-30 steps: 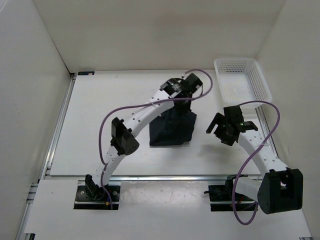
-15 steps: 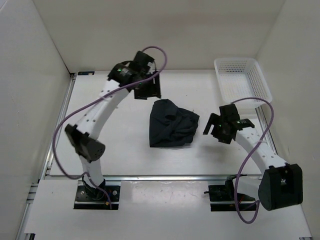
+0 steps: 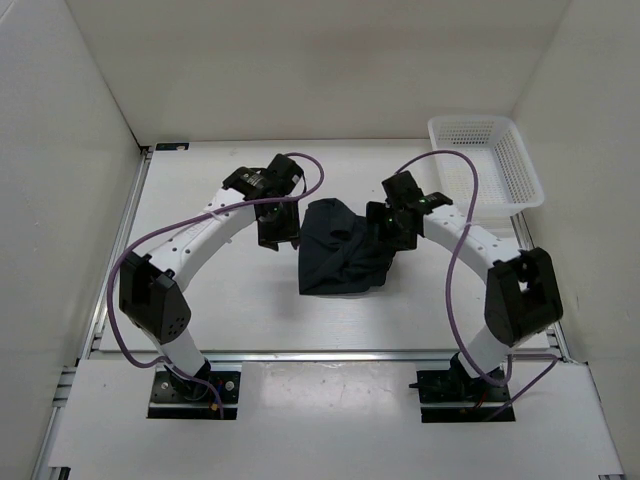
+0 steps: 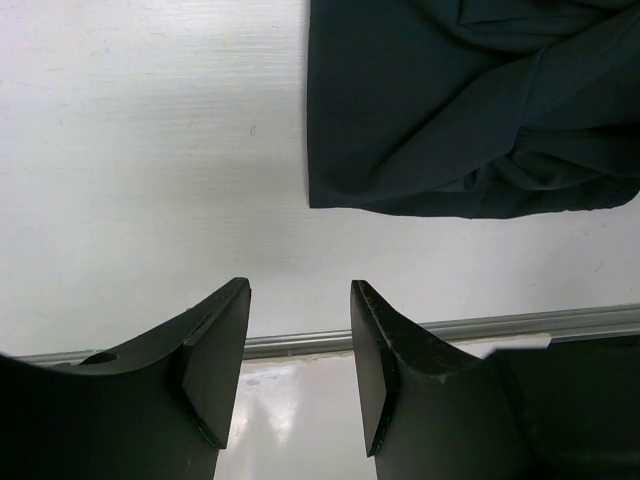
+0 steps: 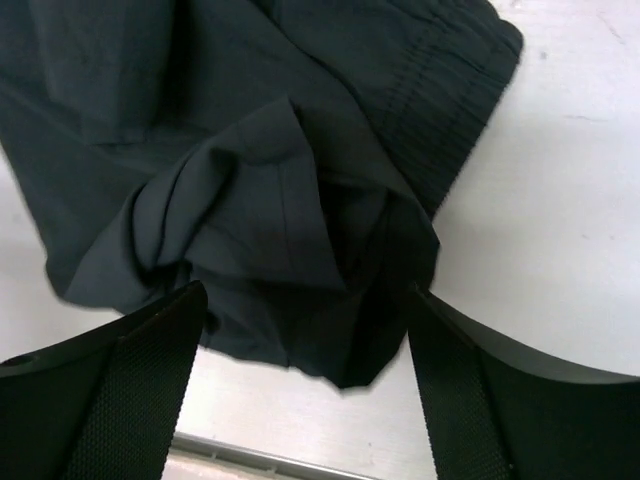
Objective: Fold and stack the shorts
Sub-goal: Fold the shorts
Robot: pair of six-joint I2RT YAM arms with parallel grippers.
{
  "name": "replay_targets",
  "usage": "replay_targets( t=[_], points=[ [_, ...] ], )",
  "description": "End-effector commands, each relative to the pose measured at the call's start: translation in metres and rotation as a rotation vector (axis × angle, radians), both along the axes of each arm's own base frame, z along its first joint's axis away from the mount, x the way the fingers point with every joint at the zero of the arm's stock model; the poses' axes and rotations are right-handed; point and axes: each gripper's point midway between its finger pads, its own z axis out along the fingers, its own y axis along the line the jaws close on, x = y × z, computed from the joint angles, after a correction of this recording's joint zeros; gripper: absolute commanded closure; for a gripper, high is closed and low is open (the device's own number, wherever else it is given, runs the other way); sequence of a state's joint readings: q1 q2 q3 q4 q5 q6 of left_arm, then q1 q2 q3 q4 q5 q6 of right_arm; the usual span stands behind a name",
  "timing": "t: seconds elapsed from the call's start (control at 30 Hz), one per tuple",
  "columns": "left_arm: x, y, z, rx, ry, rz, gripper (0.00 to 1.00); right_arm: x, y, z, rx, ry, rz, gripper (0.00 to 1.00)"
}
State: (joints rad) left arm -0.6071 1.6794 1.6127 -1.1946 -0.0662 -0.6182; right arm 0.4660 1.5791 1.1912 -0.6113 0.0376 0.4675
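Lying bunched, shorts (image 3: 340, 255) squarish; straight edge facing near side.

Shorts (image 3: 343, 250) on table (image 3: 200, 300), apparently beneath right pincer (image 3: 392, 228)

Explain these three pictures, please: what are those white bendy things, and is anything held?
Those are two robot arms bolted at the near edge of the table, each ending in a two-finger claw. The big picture looks down from above; the other two come from a camera on each wrist, so the dark wedges are claw fingers. A crumpled pair of dark shorts lies mid-table; a white mesh basket sits far right. The left claw is open beside the shorts, the right claw open above them. Neither holds anything.
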Motion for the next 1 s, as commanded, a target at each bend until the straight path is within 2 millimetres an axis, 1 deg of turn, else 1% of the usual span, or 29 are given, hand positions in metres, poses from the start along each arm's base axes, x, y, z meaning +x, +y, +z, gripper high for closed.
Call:
replay_targets(
  t=[0.0, 0.03, 0.07, 0.1, 0.13, 0.2, 0.23, 0.27, 0.3, 0.33, 0.37, 0.4, 0.43, 0.47, 0.5, 0.53, 0.57, 0.6, 0.63, 0.67, 0.7, 0.73, 0.77, 0.8, 0.83, 0.87, 0.9, 0.93, 0.97],
  points=[
    [0.005, -0.007, 0.015, -0.063, -0.063, 0.011, 0.44, 0.015, 0.008, -0.003, -0.014, 0.003, -0.005, 0.17],
    [0.003, -0.010, 0.015, -0.066, -0.061, 0.011, 0.44, 0.020, 0.011, -0.006, -0.012, 0.000, -0.005, 0.22],
    [0.001, -0.009, 0.012, -0.060, -0.052, 0.011, 0.44, 0.026, 0.013, 0.000, -0.011, -0.025, 0.013, 0.34],
    [0.000, -0.008, 0.009, -0.055, -0.045, 0.011, 0.44, 0.026, 0.018, -0.002, 0.007, -0.022, 0.034, 0.47],
    [0.000, -0.008, 0.009, -0.055, -0.045, 0.011, 0.44, 0.023, 0.023, -0.002, 0.018, -0.017, 0.050, 0.70],
    [0.000, -0.008, 0.006, -0.054, -0.044, 0.011, 0.44, 0.023, 0.027, 0.011, 0.052, -0.053, 0.071, 0.89],
    [-0.002, -0.012, 0.004, -0.063, -0.041, -0.002, 0.44, 0.015, 0.028, 0.007, 0.048, -0.044, 0.082, 0.97],
    [-0.003, -0.014, 0.004, -0.070, -0.036, -0.005, 0.44, 0.012, 0.025, 0.008, 0.044, -0.048, 0.091, 1.00],
    [-0.002, -0.015, -0.001, -0.067, -0.032, -0.005, 0.44, 0.007, 0.026, 0.016, 0.049, -0.070, 0.108, 1.00],
    [-0.001, -0.018, 0.000, -0.081, -0.035, -0.009, 0.44, 0.002, 0.023, 0.018, 0.052, -0.075, 0.108, 1.00],
    [-0.002, -0.019, 0.000, -0.088, -0.030, -0.013, 0.44, -0.007, 0.018, 0.012, 0.043, -0.068, 0.116, 1.00],
    [-0.001, -0.019, -0.004, -0.081, -0.020, -0.013, 0.44, -0.013, 0.014, 0.012, 0.041, -0.074, 0.124, 1.00],
    [0.001, -0.021, -0.006, -0.082, -0.021, -0.013, 0.44, -0.017, 0.010, 0.025, 0.053, -0.120, 0.118, 1.00],
    [0.000, -0.023, -0.006, -0.090, -0.015, -0.017, 0.44, -0.030, 0.004, 0.015, 0.036, -0.105, 0.122, 1.00],
    [0.002, -0.026, -0.013, -0.091, 0.001, -0.020, 0.44, -0.036, -0.001, 0.025, 0.040, -0.144, 0.125, 1.00],
    [0.002, -0.026, -0.013, -0.091, 0.001, -0.020, 0.44, -0.043, -0.006, 0.024, 0.033, -0.143, 0.134, 1.00],
    [0.004, -0.033, -0.015, -0.108, 0.008, -0.037, 0.44, -0.052, -0.018, 0.014, -0.005, -0.133, 0.116, 1.00],
    [0.006, -0.036, -0.018, -0.115, 0.013, -0.041, 0.44, -0.056, -0.023, 0.021, -0.002, -0.166, 0.107, 1.00],
    [0.009, -0.038, -0.026, -0.103, 0.029, -0.040, 0.44, -0.064, -0.027, 0.017, -0.016, -0.162, 0.109, 1.00],
    [0.011, -0.044, -0.028, -0.122, 0.035, -0.048, 0.44, -0.071, -0.036, 0.013, -0.040, -0.156, 0.085, 0.87],
    [0.016, -0.047, -0.032, -0.120, 0.032, -0.058, 0.44, -0.070, -0.043, 0.011, -0.066, -0.151, 0.044, 0.75],
    [0.017, -0.051, -0.046, -0.111, 0.074, -0.062, 0.44, -0.073, -0.049, 0.009, -0.089, -0.150, 0.033, 0.62],
    [0.024, -0.057, -0.049, -0.115, 0.068, -0.062, 0.45, -0.074, -0.053, 0.008, -0.099, -0.142, 0.007, 0.51],
    [0.025, -0.061, -0.054, -0.121, 0.087, -0.077, 0.45, -0.069, -0.053, 0.015, -0.104, -0.152, -0.017, 0.39],
    [0.024, -0.068, -0.069, -0.108, 0.122, -0.088, 0.47, -0.067, -0.054, 0.019, -0.106, -0.157, -0.033, 0.29],
    [0.030, -0.073, -0.069, -0.112, 0.116, -0.089, 0.47, -0.064, -0.054, 0.023, -0.100, -0.169, -0.053, 0.26],
    [0.028, -0.080, -0.073, -0.116, 0.127, -0.104, 0.48, -0.058, -0.055, 0.034, -0.100, -0.204, -0.067, 0.26],
    [0.029, -0.083, -0.082, -0.114, 0.152, -0.106, 0.48, -0.055, -0.055, 0.038, -0.094, -0.216, -0.087, 0.26],
    [0.029, -0.088, -0.084, -0.113, 0.153, -0.115, 0.48, -0.053, -0.053, 0.044, -0.080, -0.225, -0.099, 0.26]
  ],
)
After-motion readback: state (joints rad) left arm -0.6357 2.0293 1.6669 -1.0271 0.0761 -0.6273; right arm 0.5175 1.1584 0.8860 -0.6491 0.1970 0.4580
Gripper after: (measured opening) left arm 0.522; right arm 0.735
